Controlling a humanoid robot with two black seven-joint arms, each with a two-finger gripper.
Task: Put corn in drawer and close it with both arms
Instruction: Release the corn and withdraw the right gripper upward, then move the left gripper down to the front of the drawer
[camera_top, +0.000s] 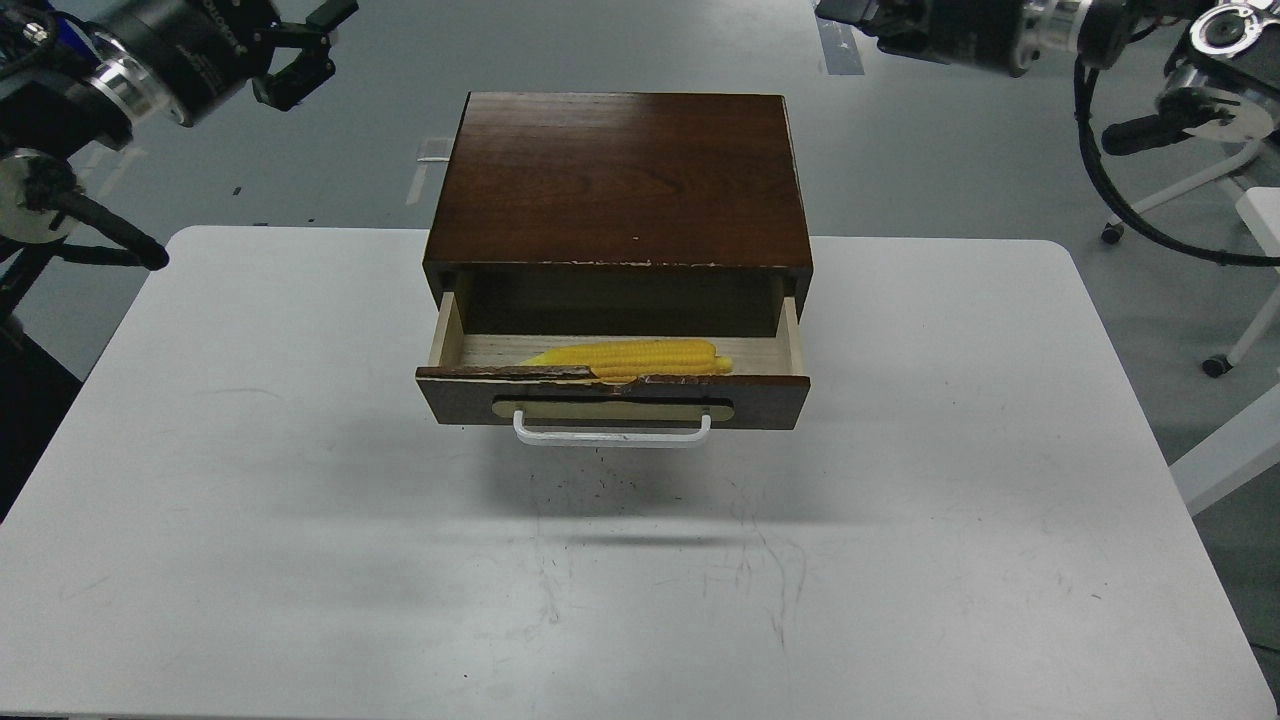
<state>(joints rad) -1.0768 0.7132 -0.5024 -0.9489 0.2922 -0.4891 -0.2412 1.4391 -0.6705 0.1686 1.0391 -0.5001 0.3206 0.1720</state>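
The yellow corn (628, 356) lies lengthwise inside the open drawer (612, 395), just behind its chipped front edge. The drawer sticks out of the dark brown cabinet (620, 175), with its white bar handle (612, 434) facing me. My left gripper (300, 55) is open and empty, raised at the far upper left, well away from the cabinet. My right arm (1000, 25) is raised along the top right edge. Only the dark end of my right gripper (845, 10) shows there, cut off by the frame, with its fingers not distinguishable.
The cabinet stands at the back middle of a white table (300, 500). Grey floor lies beyond the table. White furniture legs and a caster (1215, 365) show at the right edge.
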